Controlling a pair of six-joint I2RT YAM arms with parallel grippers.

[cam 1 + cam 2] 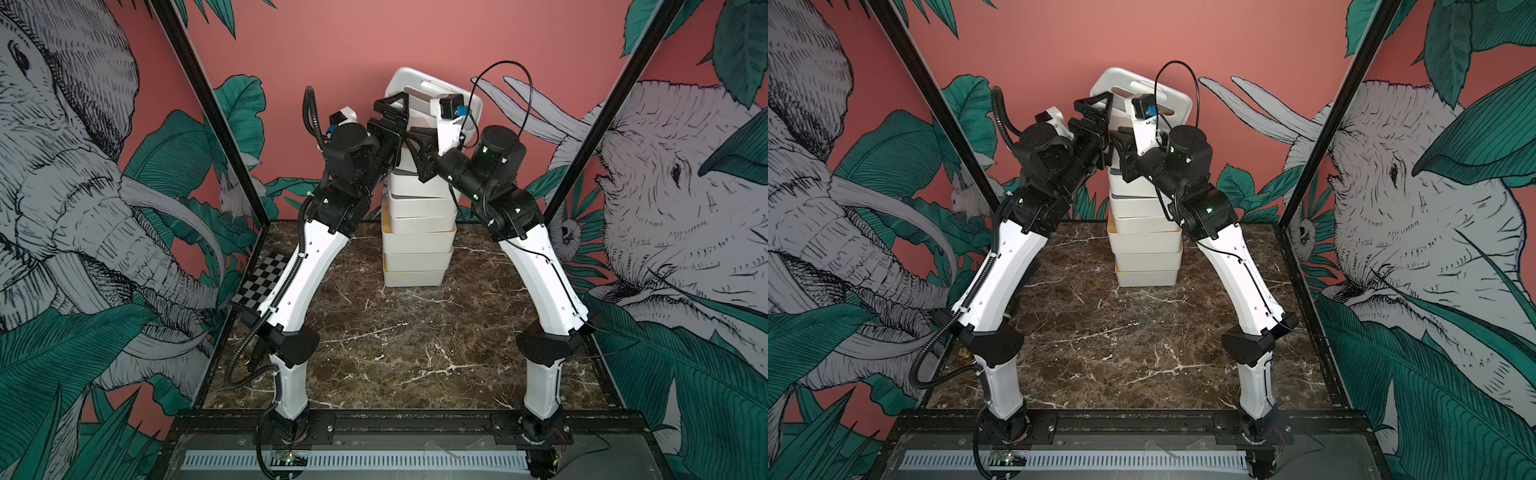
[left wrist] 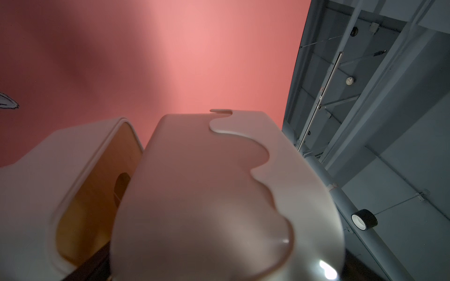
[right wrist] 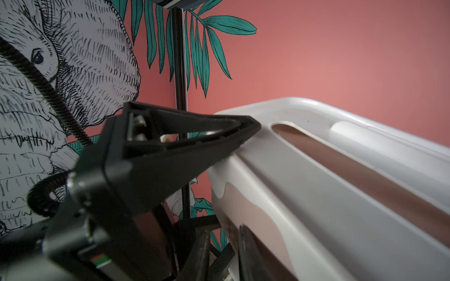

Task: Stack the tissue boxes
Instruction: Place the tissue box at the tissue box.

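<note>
Boxes (image 1: 417,249) tower at twelve o'clock; we see left gripper (image 1: 399,111) jaws apart (finger (image 3: 207,131) touching tilted top box (image 1: 436,89)), right gripper (image 1: 415,139) jaws slightly apart.

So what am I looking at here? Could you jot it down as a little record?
Stack: tissue boxes piled in one tower on marble table
Top box: white, pink drip sides, tilted
Left jaws: spread wide, one at top box's lid edge
Right jaws: slightly open, just under top box
Beside: checkerboard panel
</note>
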